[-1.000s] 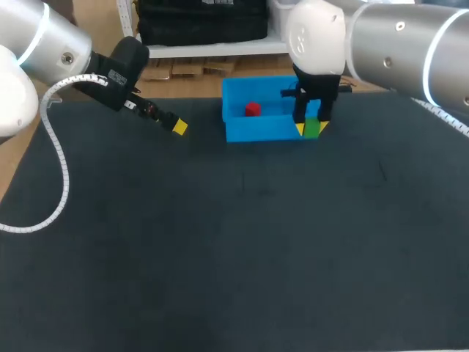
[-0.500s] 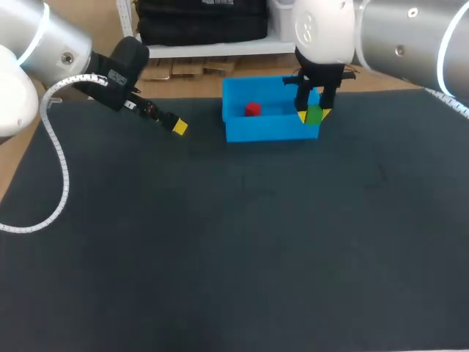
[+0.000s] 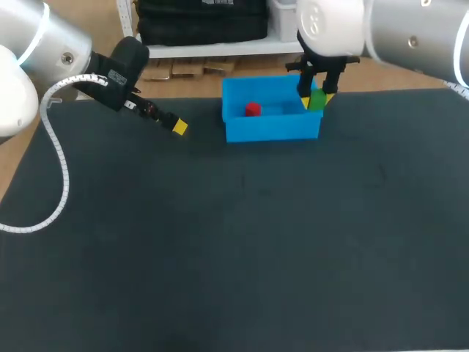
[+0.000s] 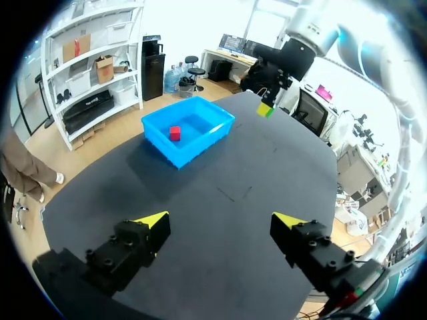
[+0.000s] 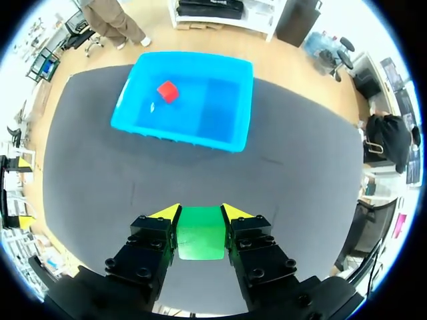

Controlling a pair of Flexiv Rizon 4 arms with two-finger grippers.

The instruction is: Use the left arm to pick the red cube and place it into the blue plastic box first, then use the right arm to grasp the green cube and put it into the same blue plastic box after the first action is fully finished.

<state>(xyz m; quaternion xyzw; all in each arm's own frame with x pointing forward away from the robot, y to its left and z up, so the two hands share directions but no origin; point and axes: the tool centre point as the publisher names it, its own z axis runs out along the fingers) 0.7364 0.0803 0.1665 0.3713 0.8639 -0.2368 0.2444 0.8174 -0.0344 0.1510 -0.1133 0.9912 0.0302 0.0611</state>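
- While the dark worktop (image 3: 234, 242) spreads wide under everything, all the action sits at its far side.
- Right arm (image 3: 410, 33) comes in from the right and hangs over the right end of the box. Left arm (image 3: 51, 44) sits well off to the box's left.
- Blue plastic box (image 3: 271, 128) stands open side up, its long axis running left to right along the far side.
- Left gripper (image 4: 220, 221) hovers above the worktop, fingers spread wide with nothing between them, looking toward the box.
- Right gripper (image 5: 200, 213) is clamped on the green cube (image 3: 317, 101), one finger flat on each of two opposite faces. It holds the cube in the air by the box's near right corner.
- Step in hand, as I read it, is carrying green in. To do it well, bring the cube fully inside the rim over the open right half, clear of the near wall. Then lower it before the fingers part, so it neither clips the rim nor bounces out.
- That cube has no long axis to speak of. It sits square in the grip, its free face pointing out along the fingers.
- Red cube (image 3: 253, 109) lies on the box floor toward the left end, well apart from green. The first half of the job looks done, and a drop on the right side should miss it.
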